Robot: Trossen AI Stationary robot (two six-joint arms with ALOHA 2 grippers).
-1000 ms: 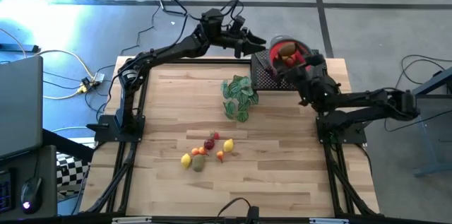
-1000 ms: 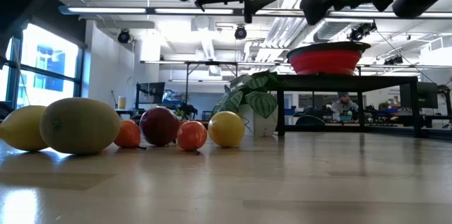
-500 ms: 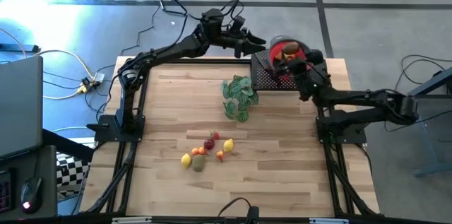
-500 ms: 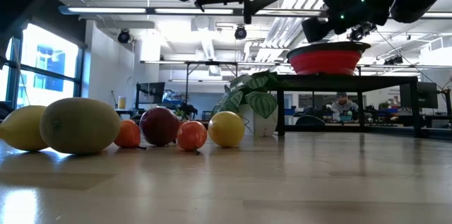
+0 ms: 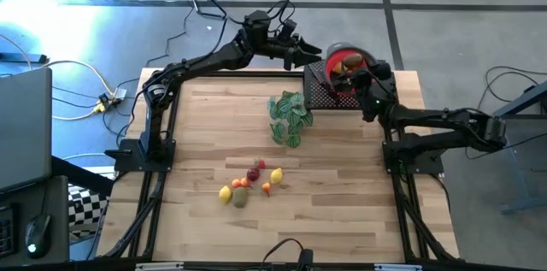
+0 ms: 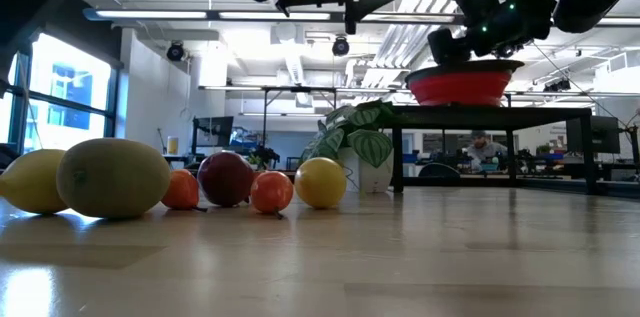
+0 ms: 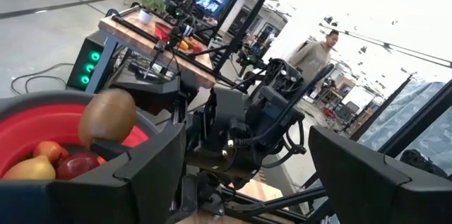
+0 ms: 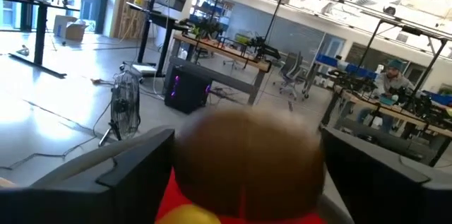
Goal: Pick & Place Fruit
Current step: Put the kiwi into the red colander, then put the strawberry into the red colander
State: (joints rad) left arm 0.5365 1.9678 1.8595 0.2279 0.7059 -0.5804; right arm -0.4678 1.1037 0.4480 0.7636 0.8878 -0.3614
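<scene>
Brown, a kiwi-like fruit sits between our right tool's spread fingers, above the red bowl on the black stand at the tabletop's far edge; we cannot tell whether they touch it. More fruit lies inside. Eight pieces remain mid-tabletop. Our left tool hovers spread beside the bowl.
</scene>
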